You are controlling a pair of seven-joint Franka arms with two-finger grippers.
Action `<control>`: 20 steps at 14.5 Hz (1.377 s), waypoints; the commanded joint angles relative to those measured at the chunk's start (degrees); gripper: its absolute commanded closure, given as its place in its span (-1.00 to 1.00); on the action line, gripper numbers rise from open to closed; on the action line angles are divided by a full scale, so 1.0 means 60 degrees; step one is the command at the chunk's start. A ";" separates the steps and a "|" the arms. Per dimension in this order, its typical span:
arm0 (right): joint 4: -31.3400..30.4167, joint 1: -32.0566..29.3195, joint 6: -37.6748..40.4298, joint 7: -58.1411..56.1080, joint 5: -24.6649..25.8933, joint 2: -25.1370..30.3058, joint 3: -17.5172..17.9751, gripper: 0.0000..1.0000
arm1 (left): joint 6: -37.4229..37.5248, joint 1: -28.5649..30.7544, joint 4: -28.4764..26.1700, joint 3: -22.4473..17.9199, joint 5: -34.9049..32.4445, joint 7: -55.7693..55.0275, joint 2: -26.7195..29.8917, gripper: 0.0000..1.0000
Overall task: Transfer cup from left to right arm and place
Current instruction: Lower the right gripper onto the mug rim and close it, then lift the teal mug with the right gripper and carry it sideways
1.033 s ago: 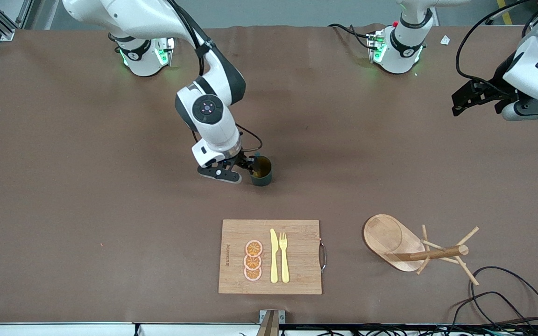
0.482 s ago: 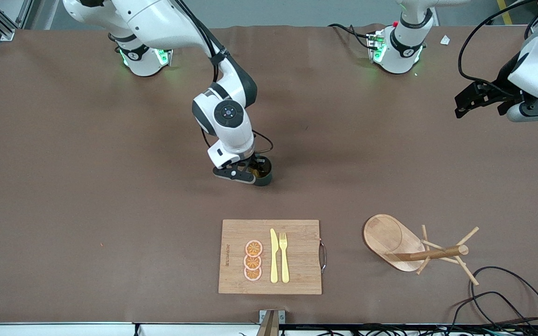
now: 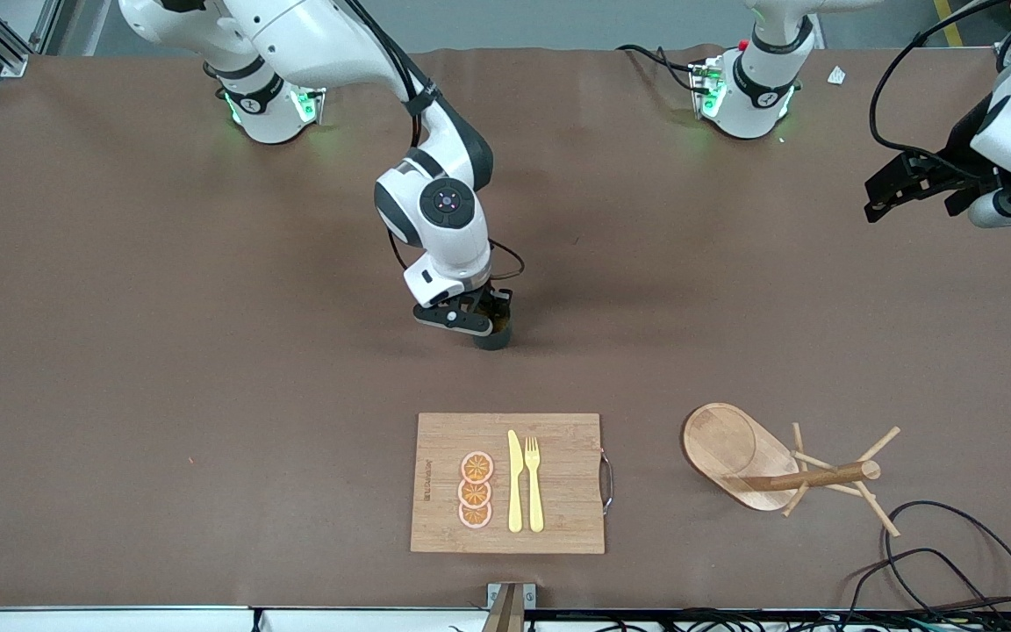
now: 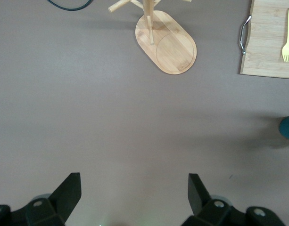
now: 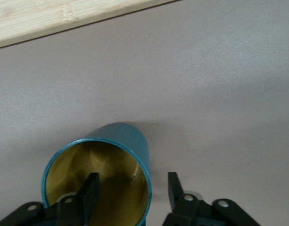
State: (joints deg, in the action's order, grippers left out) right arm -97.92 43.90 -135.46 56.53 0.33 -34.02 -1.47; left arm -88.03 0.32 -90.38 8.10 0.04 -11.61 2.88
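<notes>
Brown table, right gripper straddling cup rim, unclosed; left gripper wide.

A teal cup with a yellowish inside stands upright on a brown table. The right gripper straddles its rim, one finger inside, the other outside. A wooden board lies nearby.

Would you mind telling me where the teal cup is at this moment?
In the front view the cup stands on the table near its middle, farther from the camera than the cutting board, with the right gripper straddling its wall.
</notes>
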 commanded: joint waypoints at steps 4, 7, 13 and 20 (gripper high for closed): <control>0.0075 0.0110 0.0091 0.0392 0.0238 -0.0087 -0.0092 0.73 | 0.0024 0.0532 0.0092 0.0027 -0.0139 0.0176 0.0195 -1.00; 0.0075 0.0153 0.0106 0.0714 0.0442 -0.0087 -0.0092 0.97 | 0.0038 0.0854 0.0312 -0.0032 -0.0052 0.0191 0.0180 -1.00; 0.0090 0.0007 0.1242 0.0627 0.0428 0.0700 -0.0063 0.99 | 0.0434 0.0914 0.0371 -0.0046 -0.0124 0.0162 0.0209 -1.00; -0.1956 -0.1922 0.2494 -0.4154 0.0428 0.3980 -0.0077 0.99 | 0.0478 0.0914 0.0371 -0.0046 -0.0036 -0.0029 0.0239 -1.00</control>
State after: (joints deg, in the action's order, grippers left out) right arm -99.53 38.31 -119.65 41.03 2.29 -19.83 -2.89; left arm -86.31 5.78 -88.45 7.79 -0.01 -11.42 3.45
